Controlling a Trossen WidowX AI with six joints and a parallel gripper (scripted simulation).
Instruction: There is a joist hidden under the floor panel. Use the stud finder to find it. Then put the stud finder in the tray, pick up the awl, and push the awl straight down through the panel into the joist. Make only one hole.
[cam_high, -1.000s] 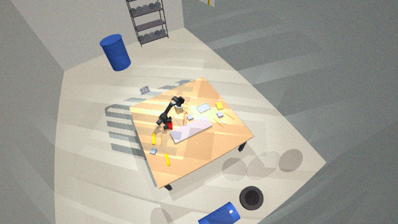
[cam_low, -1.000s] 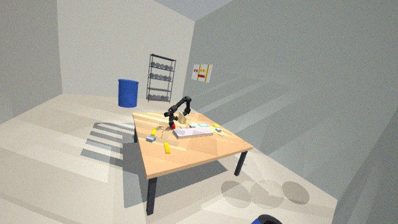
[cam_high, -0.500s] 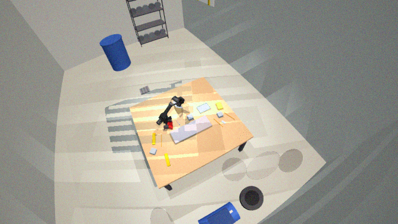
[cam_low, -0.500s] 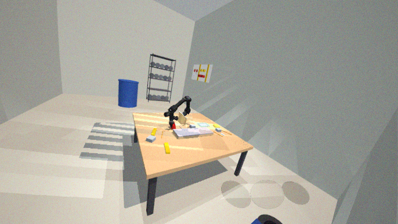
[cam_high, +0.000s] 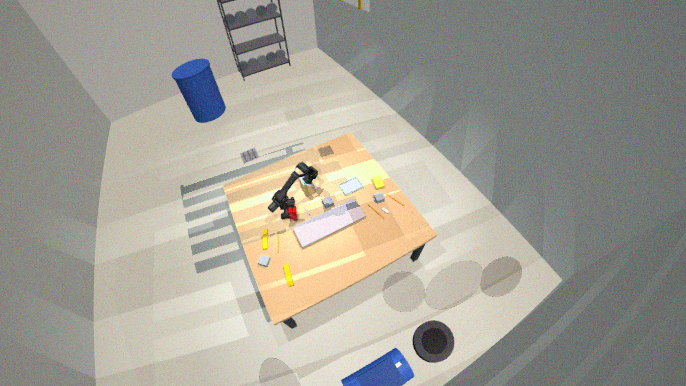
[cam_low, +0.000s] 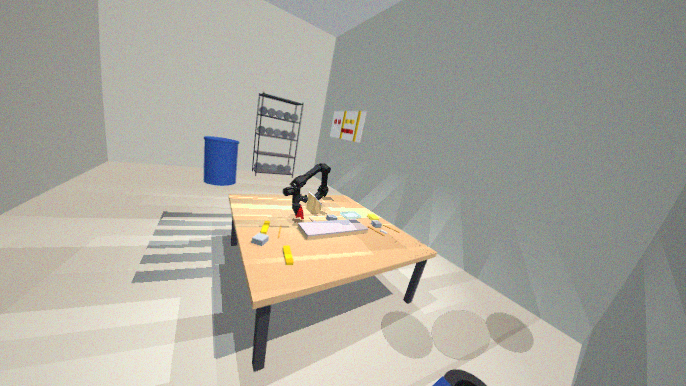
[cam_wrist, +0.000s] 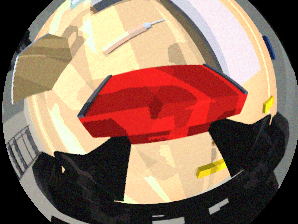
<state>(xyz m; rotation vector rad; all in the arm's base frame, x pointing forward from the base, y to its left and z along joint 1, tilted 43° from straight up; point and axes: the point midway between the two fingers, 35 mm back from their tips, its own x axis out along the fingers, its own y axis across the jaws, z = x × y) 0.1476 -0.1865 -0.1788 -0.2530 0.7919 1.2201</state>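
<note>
The red stud finder (cam_high: 292, 213) (cam_low: 300, 214) (cam_wrist: 165, 107) is between the fingers of my gripper (cam_high: 289, 215) (cam_wrist: 169, 123), which is shut on it, just left of the floor panel. Whether it touches the table cannot be told. The pale lilac floor panel (cam_high: 325, 229) (cam_low: 327, 229) (cam_wrist: 235, 37) lies flat on the table; no joist is visible. The awl (cam_wrist: 125, 40), with a pinkish handle and thin metal tip, lies beyond the stud finder in the wrist view. The shallow, pale blue tray (cam_high: 351, 186) (cam_low: 351, 215) lies beyond the panel.
A tan upright block (cam_low: 314, 204) (cam_wrist: 44, 67) stands near the arm's base. Grey blocks (cam_high: 328, 202) (cam_high: 379, 197) (cam_high: 264, 260) and yellow pieces (cam_high: 265, 239) (cam_high: 288, 275) (cam_high: 378, 182) lie around the panel. Thin sticks (cam_high: 376, 212) (cam_high: 396, 200) lie right of it.
</note>
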